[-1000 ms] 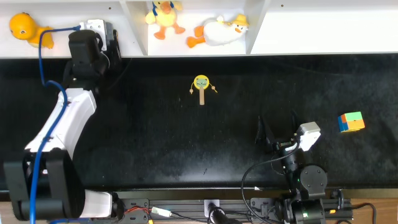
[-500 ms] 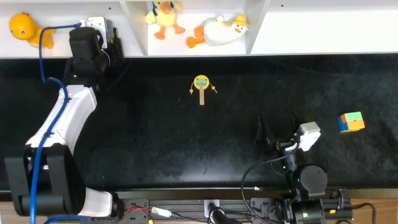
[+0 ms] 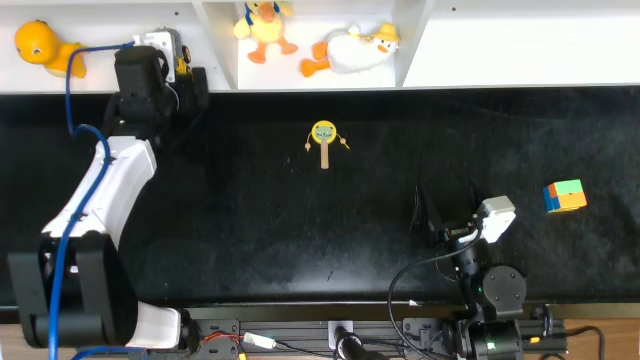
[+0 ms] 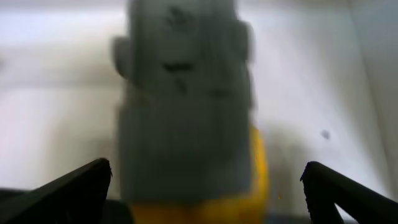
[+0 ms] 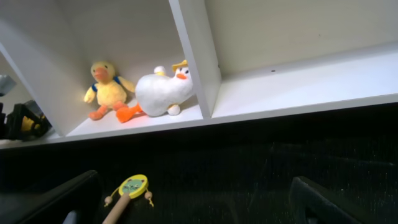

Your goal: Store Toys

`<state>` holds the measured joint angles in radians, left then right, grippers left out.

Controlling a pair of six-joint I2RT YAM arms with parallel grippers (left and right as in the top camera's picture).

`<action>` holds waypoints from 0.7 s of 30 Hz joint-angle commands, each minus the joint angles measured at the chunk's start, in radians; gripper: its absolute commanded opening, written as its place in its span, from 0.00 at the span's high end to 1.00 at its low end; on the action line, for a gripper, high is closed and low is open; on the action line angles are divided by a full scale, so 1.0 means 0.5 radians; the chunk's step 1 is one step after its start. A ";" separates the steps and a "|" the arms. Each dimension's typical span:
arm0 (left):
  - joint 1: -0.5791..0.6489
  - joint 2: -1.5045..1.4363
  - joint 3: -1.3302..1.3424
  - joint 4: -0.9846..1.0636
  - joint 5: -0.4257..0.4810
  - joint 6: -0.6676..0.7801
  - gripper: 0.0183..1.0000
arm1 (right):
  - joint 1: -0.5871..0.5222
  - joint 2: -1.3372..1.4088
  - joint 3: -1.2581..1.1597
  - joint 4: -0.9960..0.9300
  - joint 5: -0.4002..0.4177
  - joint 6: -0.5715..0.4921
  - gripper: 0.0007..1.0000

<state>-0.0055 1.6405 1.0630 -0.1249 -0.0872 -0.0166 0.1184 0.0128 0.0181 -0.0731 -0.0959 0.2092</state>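
Left gripper (image 3: 178,68): jaws look spread wide at the right end of the shelf's (image 3: 500,60) left compartment. A grey-and-yellow toy (image 4: 186,106) sits between them, close to the wrist camera. One finger is just beside it and the other is apart, so I read it as let go, not clamped. It's too blurred for you to confirm it's seated on the shelf floor.

Right gripper (image 3: 445,210): spread, nothing in it, parked near its base over the black mat (image 3: 250,220).

Status, my judgement: three toys stored.
- orange duck (image 3: 35,42), far left in that same compartment
- yellow duckling plush (image 3: 262,25) and white duck plush (image 3: 350,50), side by side in the middle compartment

The grey-and-yellow toy counts as a fourth if it's properly down.

Left for you:
- yellow rattle drum (image 3: 323,135), mid-mat, near the shelf front
- multicoloured cube (image 3: 564,195), on the mat at right, nearer the right arm

Roughly two-thirds done.
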 commanded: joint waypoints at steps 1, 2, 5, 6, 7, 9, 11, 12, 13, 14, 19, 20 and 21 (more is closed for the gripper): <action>-0.080 -0.257 0.043 -0.179 -0.072 0.014 0.00 | 0.011 -0.017 -0.027 0.005 0.024 0.008 0.00; -0.098 -0.319 0.043 -0.270 -0.108 -0.013 0.00 | 0.011 -0.017 -0.027 0.005 0.024 0.008 0.00; -0.145 -0.498 0.043 -0.577 -0.249 -0.148 0.00 | 0.011 -0.017 -0.027 0.005 0.023 0.008 0.00; -0.163 -0.558 0.042 -0.680 -0.301 -0.189 0.00 | 0.011 -0.017 -0.027 0.005 0.024 0.008 0.00; -0.181 -0.631 0.042 -0.792 -0.352 -0.220 0.00 | 0.011 -0.017 -0.027 0.005 0.023 0.008 0.00; -0.214 -0.771 0.042 -0.993 -0.378 -0.240 0.00 | 0.011 -0.017 -0.027 0.005 0.024 0.008 0.00; -0.246 -0.919 0.023 -1.147 -0.378 -0.256 0.00 | 0.011 -0.017 -0.027 0.005 0.024 0.008 0.00; -0.261 -0.990 -0.001 -1.198 -0.394 -0.281 0.00 | 0.011 -0.017 -0.027 0.005 0.024 0.008 0.00; -0.275 -1.077 -0.043 -1.244 -0.428 -0.322 0.00 | 0.011 -0.017 -0.027 0.005 0.024 0.008 0.00; -0.284 -1.147 -0.089 -1.275 -0.458 -0.356 0.00 | 0.011 -0.017 -0.027 0.005 0.024 0.008 0.00; -0.293 -1.540 -0.378 -1.299 -0.458 -0.390 0.00 | 0.011 -0.017 -0.027 0.005 0.024 0.008 0.00; -0.293 -1.598 -0.409 -1.312 -0.457 -0.408 0.00 | 0.011 -0.017 -0.027 0.005 0.024 0.008 0.00; -0.293 -1.656 -0.433 -1.331 -0.455 -0.445 0.00 | 0.011 -0.017 -0.027 0.005 0.023 0.008 0.00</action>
<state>-0.1448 0.8730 0.8917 -0.7837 -0.2901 -0.1810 0.1184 0.0128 0.0181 -0.0731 -0.0959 0.2092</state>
